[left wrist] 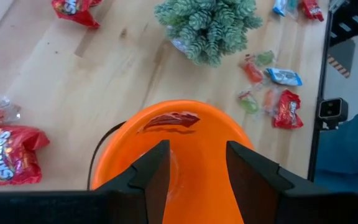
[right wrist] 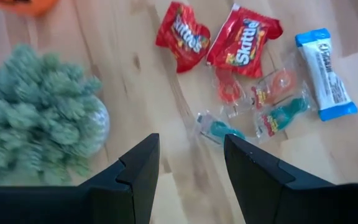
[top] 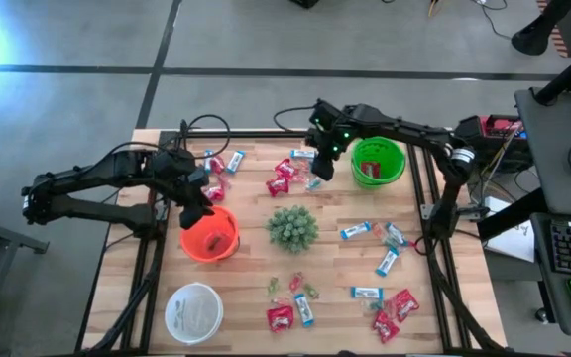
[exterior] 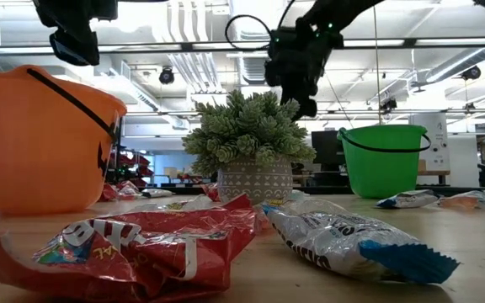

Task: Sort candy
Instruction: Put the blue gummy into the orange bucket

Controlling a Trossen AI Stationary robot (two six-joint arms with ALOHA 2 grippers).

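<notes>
Candy lies scattered on the wooden table: red packets (top: 284, 177), blue-and-white bars (top: 356, 231) and tiny green and pink pieces (top: 295, 286). My left gripper (top: 202, 212) is open and empty above the orange bowl (top: 210, 236), in which a red packet (left wrist: 169, 121) lies. My right gripper (top: 320, 167) is open and empty above the far cluster: two red packets (right wrist: 219, 38), a blue-and-white bar (right wrist: 324, 74) and small green and pink pieces (right wrist: 263, 106).
A green bowl (top: 378, 161) stands at the far right, a white bowl (top: 193, 311) at the near left. A spiky green potted plant (top: 292, 227) stands mid-table. More candy lies at the near right (top: 393, 309) and far left (top: 221, 165).
</notes>
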